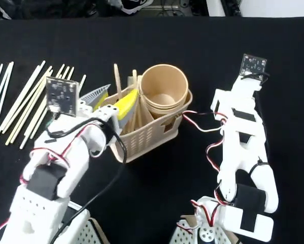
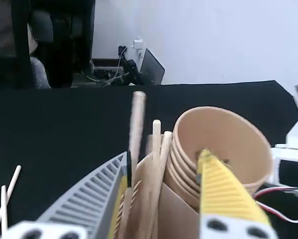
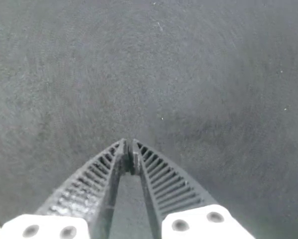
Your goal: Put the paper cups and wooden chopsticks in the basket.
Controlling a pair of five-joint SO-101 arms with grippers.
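The basket [image 1: 152, 134] sits roughly mid-counter [image 1: 167, 175]. A stack of cups [image 1: 164, 89] is nested in its right half, open end up. A few chopsticks [image 1: 117, 81] stand more or less upright in the left half, just beside the cups, poking well above the basket's rim.

There's also a whole spread of loose chopsticks [image 1: 25, 104] lying flat toward the far left corner of the counter. They're well apart from the basket and fanned out at slightly different angles.

The left hand [image 2: 163, 157] hangs right over the basket's left half, released and spread wide. Its grey finger [image 2: 94, 194] is on the outer side of the standing sticks, and the yellow finger [image 2: 223, 191] is over by the rim of the cups, so the sticks sit in the gap between. Honestly can't tell if either finger is actually touching a stick.

The right hand [image 3: 129, 145] is clenched, tips pressed together with nothing in them. It's over bare black counter on the right side, apart from the basket.
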